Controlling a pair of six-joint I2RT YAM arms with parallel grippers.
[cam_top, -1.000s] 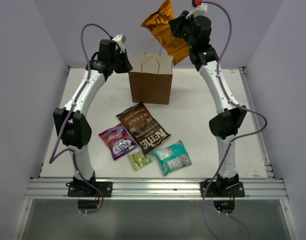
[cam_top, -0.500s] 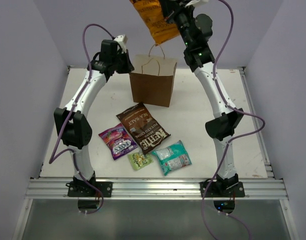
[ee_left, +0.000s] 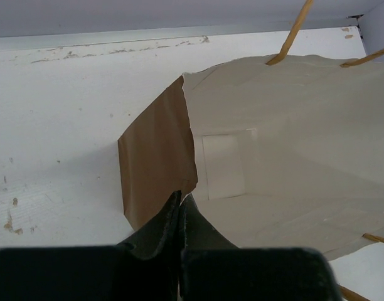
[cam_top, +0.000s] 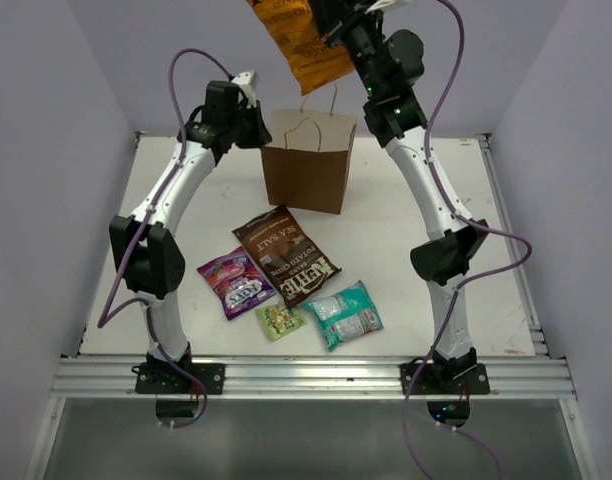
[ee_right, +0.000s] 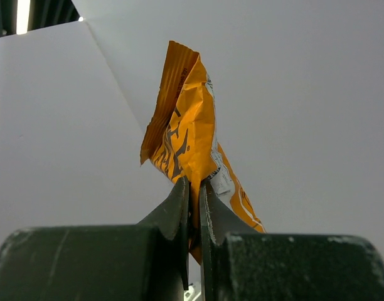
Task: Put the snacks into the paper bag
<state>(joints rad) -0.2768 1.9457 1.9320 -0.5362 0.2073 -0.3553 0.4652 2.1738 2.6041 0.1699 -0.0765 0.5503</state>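
Four packets lie flat on the white table (cam_top: 406,190), far below my right gripper (ee_right: 193,185): a large dark brown chip bag (cam_top: 286,255), a purple candy packet (cam_top: 236,283), a small green packet (cam_top: 279,320) and a teal packet (cam_top: 346,314). That gripper pinches the large orange chip bag (ee_right: 186,138) high above the upright brown kraft paper bag (cam_top: 306,175). My left gripper (ee_left: 179,197) is clamped tight on that bag's rim.
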